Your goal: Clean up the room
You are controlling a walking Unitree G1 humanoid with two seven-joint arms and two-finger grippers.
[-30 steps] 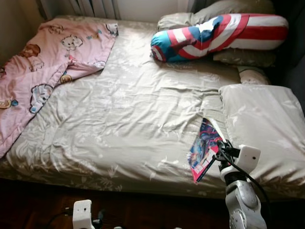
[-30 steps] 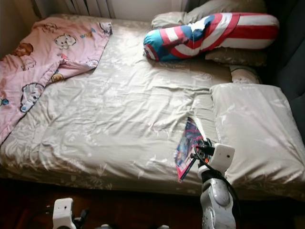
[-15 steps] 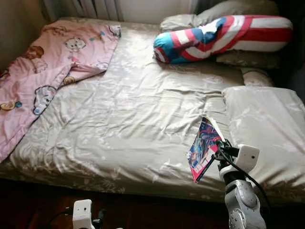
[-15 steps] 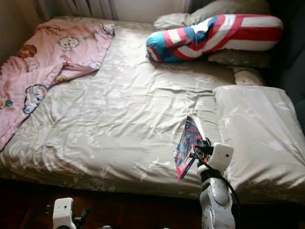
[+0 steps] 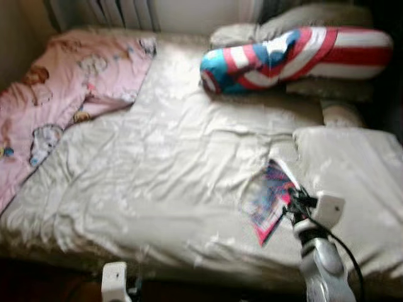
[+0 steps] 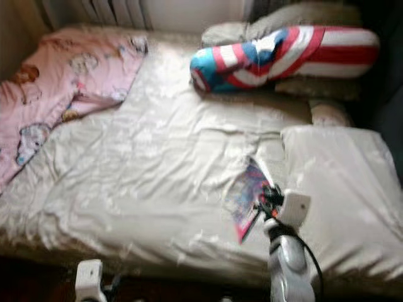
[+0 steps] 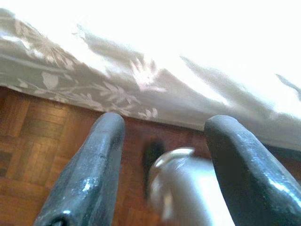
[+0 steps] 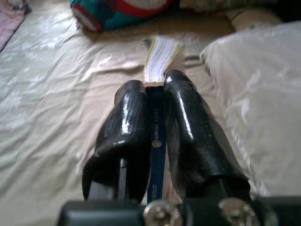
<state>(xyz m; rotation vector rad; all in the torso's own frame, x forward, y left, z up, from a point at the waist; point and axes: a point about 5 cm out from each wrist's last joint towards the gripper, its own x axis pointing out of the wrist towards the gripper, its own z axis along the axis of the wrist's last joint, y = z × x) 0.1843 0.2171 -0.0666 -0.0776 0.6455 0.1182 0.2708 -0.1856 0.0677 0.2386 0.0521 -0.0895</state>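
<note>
Book [image 5: 269, 200] clamped by spine edge in right gripper [image 8: 155, 92], held just above bed [image 5: 157, 163], beside big pillow [image 5: 352, 182]. Pages fanning past fingertips in wrist view. Risks: grip only on thin edge, so book could pivot or slip out w/ any quick swing; loose pages may flop open, drag on sheet. Head views blurred, prob. robot in motion, so hard to judge clearance from bed. Right arm raised at bed's near edge, forearm upright, wrist bent toward bed, fingers [image 8: 129, 122] pinched tight on book. Left gripper [image 7: 160, 160] low beside bed's near edge, over wood floor [image 7: 28, 141], fingers apart, nothing between them; arm idle. Pink blanket [image 5: 56, 94] rumpled on bed's far left corner, striped bolster [image 5: 283, 56] at bed's head; both look untidied yet.
</note>
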